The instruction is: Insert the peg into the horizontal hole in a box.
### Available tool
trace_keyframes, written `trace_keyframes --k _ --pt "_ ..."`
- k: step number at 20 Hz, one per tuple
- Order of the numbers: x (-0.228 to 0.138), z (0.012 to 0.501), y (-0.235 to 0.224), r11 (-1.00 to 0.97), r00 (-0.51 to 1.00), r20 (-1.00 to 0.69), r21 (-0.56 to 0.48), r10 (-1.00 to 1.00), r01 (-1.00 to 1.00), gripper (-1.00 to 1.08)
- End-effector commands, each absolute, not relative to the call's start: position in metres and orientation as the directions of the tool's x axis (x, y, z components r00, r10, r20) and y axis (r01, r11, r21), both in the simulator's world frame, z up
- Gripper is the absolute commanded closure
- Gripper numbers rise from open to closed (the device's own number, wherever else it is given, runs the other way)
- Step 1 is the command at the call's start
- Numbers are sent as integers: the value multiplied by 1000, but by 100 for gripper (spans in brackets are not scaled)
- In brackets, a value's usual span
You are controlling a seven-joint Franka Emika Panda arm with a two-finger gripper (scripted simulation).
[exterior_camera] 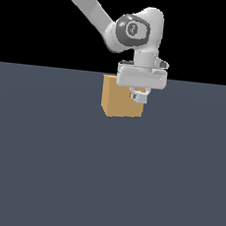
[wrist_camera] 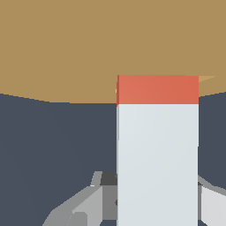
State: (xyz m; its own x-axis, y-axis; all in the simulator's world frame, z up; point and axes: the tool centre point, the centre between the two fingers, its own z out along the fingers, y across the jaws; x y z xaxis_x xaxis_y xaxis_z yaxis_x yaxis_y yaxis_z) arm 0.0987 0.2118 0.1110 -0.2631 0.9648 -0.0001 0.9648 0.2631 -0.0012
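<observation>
— Jaws are seen clamped on the white end of the peg [wrist_camera: 157, 150] by the gripper [exterior_camera: 138, 95]?

— Yes; its red part meets the box [exterior_camera: 117, 101], though whether it is in the hole yet cannot be told. Alignment should be kept level and straight while pushing.

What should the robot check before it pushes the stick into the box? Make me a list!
1. Peg held in gripper: ok, fingers show on both sides of it in the wrist view.
2. Red-orange end reaches the box: ok, it meets the tan face.
3. Peg already inside the hole: cannot tell, the hole is hidden.
4. Peg lined up straight: cannot tell.
5. Box standing flat on the floor: ok.
6. White end free behind the gripper: ok.
</observation>
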Motion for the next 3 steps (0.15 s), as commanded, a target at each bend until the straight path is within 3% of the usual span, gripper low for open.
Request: trace_keyframes --k 1,3 --pt "97 113 221 261 -260 -1 2 965 965 108" --pt "97 113 223 261 -260 -1 2 965 965 108"
